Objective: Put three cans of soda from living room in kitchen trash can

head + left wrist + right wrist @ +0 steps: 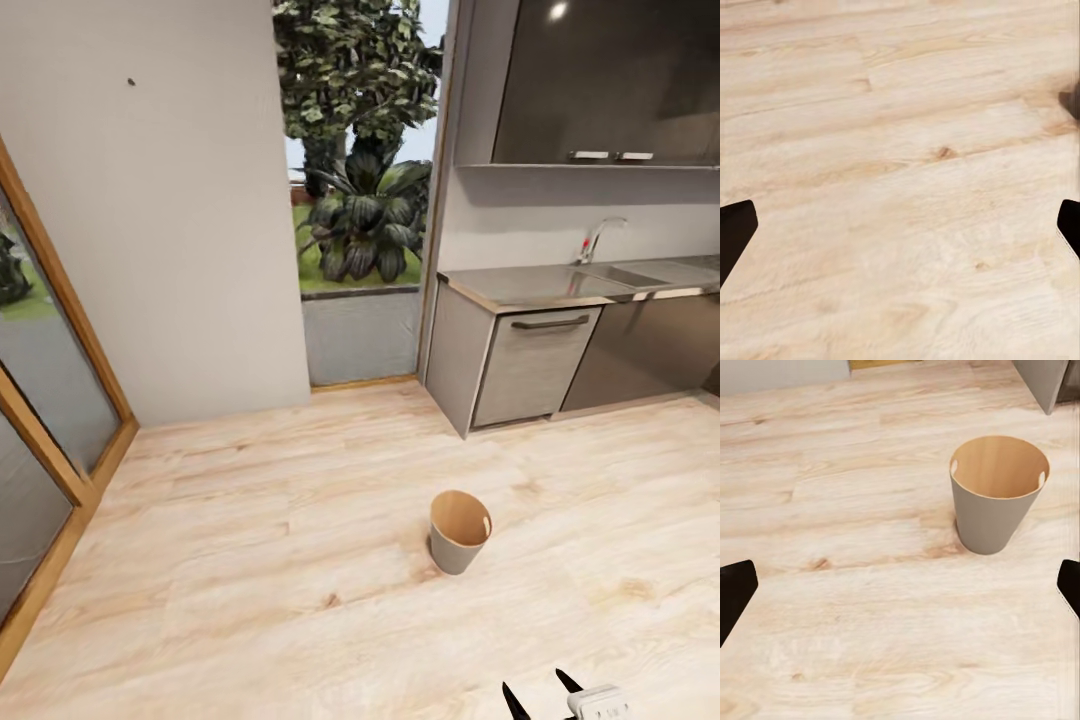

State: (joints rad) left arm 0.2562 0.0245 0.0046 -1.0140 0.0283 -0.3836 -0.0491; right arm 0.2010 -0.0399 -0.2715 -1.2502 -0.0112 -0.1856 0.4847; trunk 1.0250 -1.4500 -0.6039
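The grey trash can (998, 495) stands upright on the wood floor (250, 560), well ahead of the right gripper (900, 589), nothing visible inside. Both the right and left gripper (900, 229) are spread wide, holding nothing.

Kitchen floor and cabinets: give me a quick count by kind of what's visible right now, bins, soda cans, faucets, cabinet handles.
Bins: 1, the tash can, upright on the wood floor, nothing visible inside.
Soda cans: 0 visible.
Faucets: 1, the chrome faucet by the sink.
Cabinet handles: 3, one dark lower handle and two light upper handles.
Total: 5
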